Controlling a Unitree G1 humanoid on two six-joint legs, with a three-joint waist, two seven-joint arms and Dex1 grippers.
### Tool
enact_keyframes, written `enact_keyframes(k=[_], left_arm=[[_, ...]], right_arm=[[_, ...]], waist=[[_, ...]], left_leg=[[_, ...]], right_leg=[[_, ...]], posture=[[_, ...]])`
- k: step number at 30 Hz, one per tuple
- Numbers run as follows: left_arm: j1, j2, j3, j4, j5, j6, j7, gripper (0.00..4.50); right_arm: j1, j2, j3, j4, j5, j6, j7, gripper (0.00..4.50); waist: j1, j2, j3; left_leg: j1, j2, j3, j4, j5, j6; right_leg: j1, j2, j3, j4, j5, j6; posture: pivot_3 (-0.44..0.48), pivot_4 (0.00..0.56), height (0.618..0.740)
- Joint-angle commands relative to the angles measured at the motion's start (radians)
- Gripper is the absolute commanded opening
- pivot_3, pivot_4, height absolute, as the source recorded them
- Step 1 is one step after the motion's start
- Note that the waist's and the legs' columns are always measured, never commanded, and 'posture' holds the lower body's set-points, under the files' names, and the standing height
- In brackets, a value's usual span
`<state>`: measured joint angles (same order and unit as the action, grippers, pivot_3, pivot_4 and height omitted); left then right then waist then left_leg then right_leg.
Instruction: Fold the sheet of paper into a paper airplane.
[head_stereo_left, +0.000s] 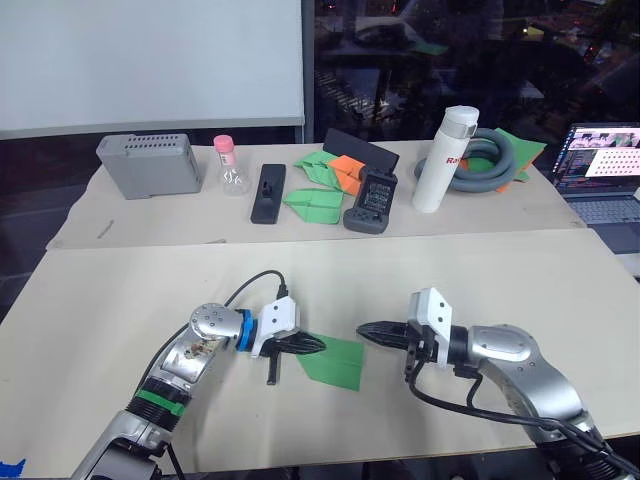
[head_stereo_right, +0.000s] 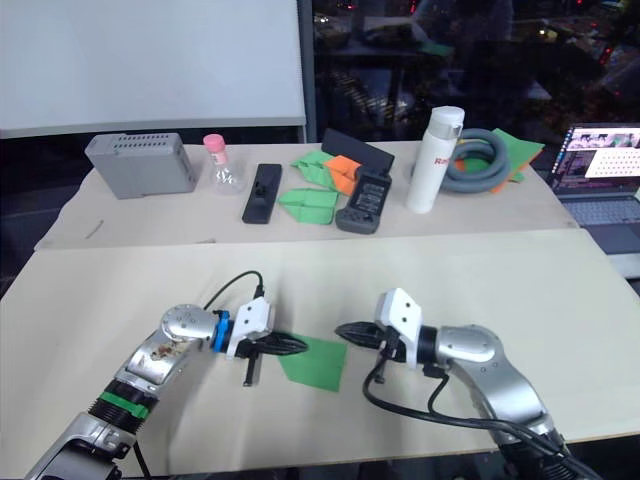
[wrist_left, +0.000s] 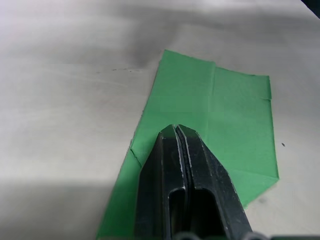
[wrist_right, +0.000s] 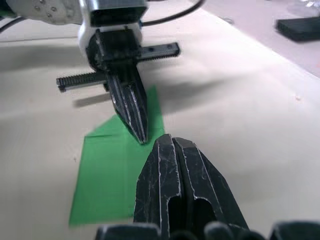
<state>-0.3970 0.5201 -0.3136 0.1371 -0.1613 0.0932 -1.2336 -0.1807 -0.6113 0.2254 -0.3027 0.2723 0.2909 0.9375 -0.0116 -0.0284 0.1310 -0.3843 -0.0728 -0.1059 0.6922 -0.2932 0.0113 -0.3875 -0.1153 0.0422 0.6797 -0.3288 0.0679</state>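
So the green sheet of paper (head_stereo_left: 333, 361) is lying flat on the near tabletop (head_stereo_left: 130, 290), right between the two arms, already partly folded with a few creases and a flap showing. The left gripper (head_stereo_left: 318, 344) has its fingers pressed together and is sitting on top of the paper's left part, tip pointing toward the other arm. From the left wrist view the closed tip is over the paper, though I can't tell if it's actually pressing down or just above it. The right gripper (head_stereo_left: 362, 329) is also pressed together, holding nothing, tip just at the paper's right edge and facing the left one, the two tips near each other but apart.

Further back on the second tabletop there's a grey box (head_stereo_left: 148, 164), a small bottle with a pink cap (head_stereo_left: 229, 166), a black remote (head_stereo_left: 268, 192), a black controller (head_stereo_left: 371, 201), some folded green and orange papers (head_stereo_left: 328, 172), a white bottle (head_stereo_left: 443, 159), a coiled grey hose (head_stereo_left: 490, 160) and a laptop (head_stereo_left: 602, 165) at the far right.
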Motion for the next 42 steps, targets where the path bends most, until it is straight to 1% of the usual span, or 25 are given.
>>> enact_keyframes(k=[1,8,12,20,24,27,29,32,35,38,41,42], left_arm=[[0.033,0.017,0.004,-0.030,0.002,0.029,0.009,0.00],[0.098,0.060,0.058,-0.070,-0.008,0.058,0.051,0.00],[0.093,0.093,0.128,-0.040,-0.020,0.068,0.087,0.00],[0.145,0.127,0.149,-0.085,-0.021,0.072,0.100,0.00],[0.163,0.130,0.174,-0.140,-0.050,0.101,0.115,0.00],[0.168,0.130,0.182,-0.177,-0.067,0.128,0.121,0.00],[0.170,0.147,0.181,-0.204,-0.055,0.129,0.120,0.00],[0.167,0.164,0.214,-0.259,-0.088,0.172,0.127,0.00],[0.166,0.202,0.238,-0.308,-0.113,0.235,0.128,0.00],[0.157,0.206,0.271,-0.335,-0.138,0.273,0.156,0.00],[0.153,0.219,0.314,-0.393,-0.197,0.358,0.173,0.00],[0.158,0.225,0.332,-0.412,-0.222,0.390,0.176,0.53]], right_arm=[[-0.022,0.031,0.049,0.029,-0.037,-0.001,-0.006,0.02],[-0.034,0.060,0.150,0.133,-0.100,0.015,0.021,0.02],[-0.037,0.065,0.148,0.163,-0.107,0.018,0.031,0.02],[-0.041,0.066,0.136,0.198,-0.113,0.001,0.047,0.02],[-0.047,0.069,0.126,0.204,-0.101,-0.001,0.054,0.02],[-0.049,0.063,0.114,0.183,-0.075,0.010,0.075,0.02],[-0.056,0.049,0.053,0.098,-0.008,0.075,0.071,0.02],[-0.071,0.008,-0.035,-0.033,0.087,0.173,0.066,0.02],[-0.081,-0.009,-0.105,-0.111,0.180,0.286,0.041,0.02],[-0.086,-0.029,-0.144,-0.149,0.236,0.381,0.015,0.02],[-0.073,-0.061,-0.146,-0.147,0.225,0.398,0.008,0.02],[-0.067,-0.068,-0.148,-0.144,0.226,0.400,0.007,0.60]], waist=[[-0.001,0.000,0.000],[-0.004,0.001,0.001],[-0.005,0.001,0.001],[-0.003,0.002,0.001],[-0.003,0.002,0.001],[-0.003,0.002,0.001],[-0.002,0.002,0.001],[-0.001,0.003,0.002],[-0.002,0.003,0.002],[-0.003,0.003,0.003],[-0.003,0.003,0.003],[-0.003,0.003,0.003]], left_leg=[[0.000,0.000,0.000,0.000,0.000,0.000],[0.002,0.000,0.000,-0.001,0.000,0.000],[0.004,0.001,0.000,-0.003,0.001,-0.001],[0.009,0.001,0.000,-0.008,0.001,-0.002],[0.010,0.001,0.000,-0.011,0.001,-0.002],[0.010,0.001,0.000,-0.012,0.001,-0.001],[0.009,0.001,0.000,-0.012,0.002,-0.003],[0.004,0.001,0.000,-0.011,0.003,-0.005],[0.002,0.001,0.000,-0.011,0.003,-0.005],[0.002,0.002,0.000,-0.012,0.003,-0.005],[0.001,0.001,0.000,-0.012,0.003,-0.005],[0.001,0.001,0.000,-0.012,0.003,-0.005]], right_leg=[[0.000,0.000,0.000,0.000,0.000,0.000],[0.000,0.000,0.000,0.000,0.000,0.000],[0.000,0.001,0.000,0.000,0.000,0.000],[0.001,0.000,0.000,0.000,0.000,0.000],[0.001,0.000,0.001,0.000,0.000,0.000],[0.001,0.000,0.001,0.000,0.000,0.000],[0.001,0.000,0.001,0.000,0.000,0.000],[-0.003,0.000,0.001,0.000,0.000,0.000],[-0.005,0.000,0.001,0.000,0.000,0.000],[-0.005,0.001,0.001,0.000,0.000,0.000],[-0.005,0.000,0.001,-0.001,0.000,0.000],[-0.005,0.000,0.001,-0.001,0.000,0.000]], posture=[[0.000,0.150,0.740],[0.000,0.150,0.740],[0.000,0.150,0.740],[0.000,0.150,0.740],[0.000,0.150,0.740],[0.000,0.150,0.740],[0.000,0.150,0.740],[0.000,0.150,0.740],[0.000,0.150,0.740],[0.000,0.150,0.740],[0.000,0.150,0.740],[0.000,0.150,0.740]])
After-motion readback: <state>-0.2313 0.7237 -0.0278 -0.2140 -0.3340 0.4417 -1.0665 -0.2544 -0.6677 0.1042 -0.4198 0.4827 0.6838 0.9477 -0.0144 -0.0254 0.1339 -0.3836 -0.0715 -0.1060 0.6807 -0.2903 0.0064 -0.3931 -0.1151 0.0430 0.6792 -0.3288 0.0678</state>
